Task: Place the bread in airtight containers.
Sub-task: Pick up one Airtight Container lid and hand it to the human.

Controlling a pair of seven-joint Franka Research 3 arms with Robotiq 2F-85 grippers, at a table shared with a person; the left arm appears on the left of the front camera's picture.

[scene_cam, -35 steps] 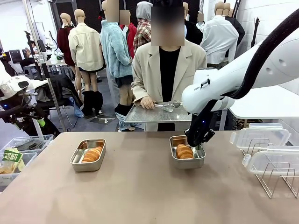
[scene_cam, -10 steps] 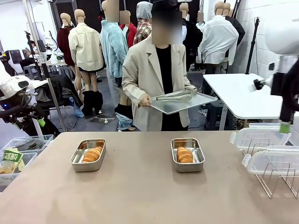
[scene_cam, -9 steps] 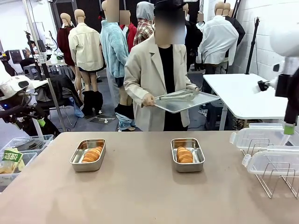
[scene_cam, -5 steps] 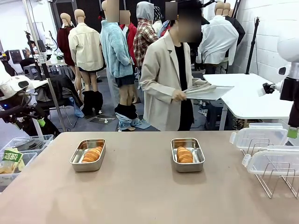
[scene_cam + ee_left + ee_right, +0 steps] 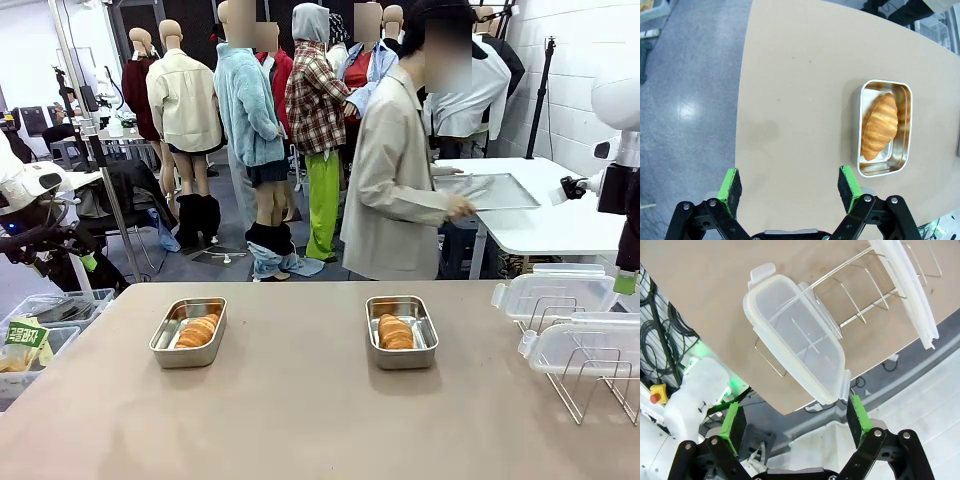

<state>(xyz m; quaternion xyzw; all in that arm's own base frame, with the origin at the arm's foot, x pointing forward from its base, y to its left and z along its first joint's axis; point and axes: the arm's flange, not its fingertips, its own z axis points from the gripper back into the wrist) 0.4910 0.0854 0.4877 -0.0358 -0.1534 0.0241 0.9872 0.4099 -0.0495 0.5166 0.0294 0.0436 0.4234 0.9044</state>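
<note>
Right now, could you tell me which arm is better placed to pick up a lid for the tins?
The right arm. The right gripper, open, hangs above a clear lid on the wire rack; the left gripper, also open, hovers by the left tin, away from the lids.

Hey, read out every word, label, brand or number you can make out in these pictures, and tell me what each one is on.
Only one label here can be read clearly.
Green packet in the clear bin beside the table: white print, 곡물과자 (grain snack).
Left tin, right tin, clear lid: no print visible.
</note>
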